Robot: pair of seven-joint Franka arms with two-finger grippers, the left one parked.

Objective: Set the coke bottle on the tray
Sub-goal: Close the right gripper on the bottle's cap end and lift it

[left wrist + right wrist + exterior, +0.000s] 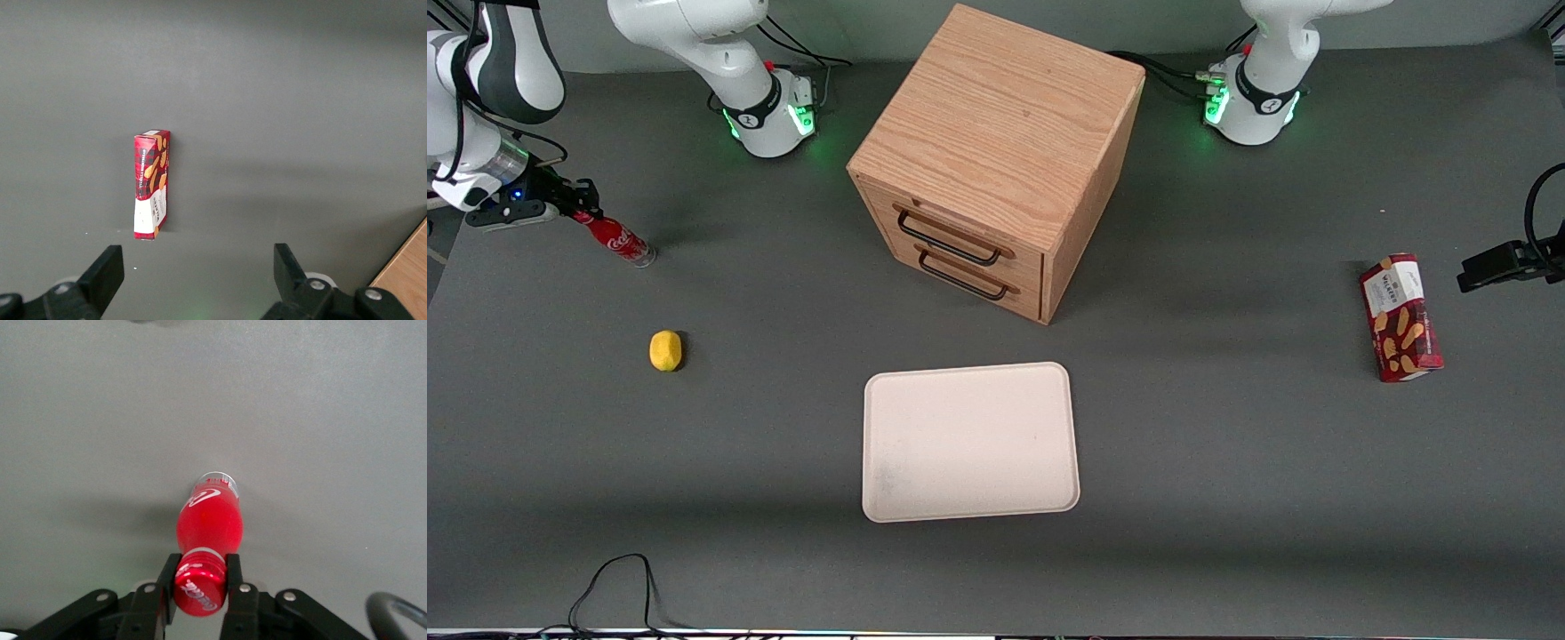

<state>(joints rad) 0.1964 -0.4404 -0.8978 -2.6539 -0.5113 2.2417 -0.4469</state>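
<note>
Nearest the front camera lies the tray (pixel 970 442), bare. Farther off, toward the working arm's end of the table, the gripper (pixel 200 577) is clamped on the cap of the coke bottle (pixel 616 238) (grasp apparently made). Next comes lifting and carrying it to the tray.

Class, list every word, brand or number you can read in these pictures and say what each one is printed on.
"Coca-Cola" script, partly visible: on the coke bottle, held at its cap by the pincer, at the working arm's end of the table.
White label on the red biscuit box: printed, too blurred to read.
Bottle cap lettering: unreadable.
Tray, drawer cabinet: no text.
</note>
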